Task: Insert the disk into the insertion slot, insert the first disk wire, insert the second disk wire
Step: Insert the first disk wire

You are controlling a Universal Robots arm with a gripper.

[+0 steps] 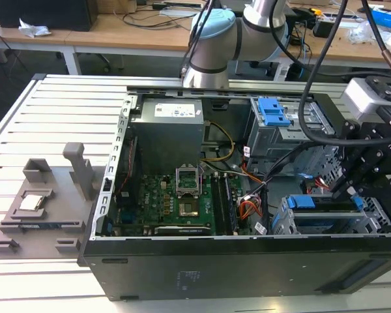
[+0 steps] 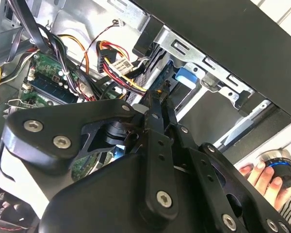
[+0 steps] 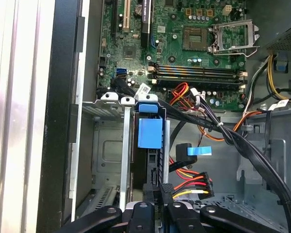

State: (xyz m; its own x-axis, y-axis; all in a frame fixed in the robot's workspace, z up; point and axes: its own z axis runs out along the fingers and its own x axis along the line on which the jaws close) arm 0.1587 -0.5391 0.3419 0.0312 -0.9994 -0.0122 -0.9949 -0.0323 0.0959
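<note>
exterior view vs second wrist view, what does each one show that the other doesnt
Exterior view: a grey parts tray on the slatted table, and the silver power supply.
Second wrist view: a person's hand holding a blue-ringed knob beside the black computer case.
Both: the case, its green motherboard, coloured wires and the black end effector at the drive cage.

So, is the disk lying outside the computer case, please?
No, in the first wrist view the blue-framed disk sits in the grey insertion slot inside the open computer case.
</note>
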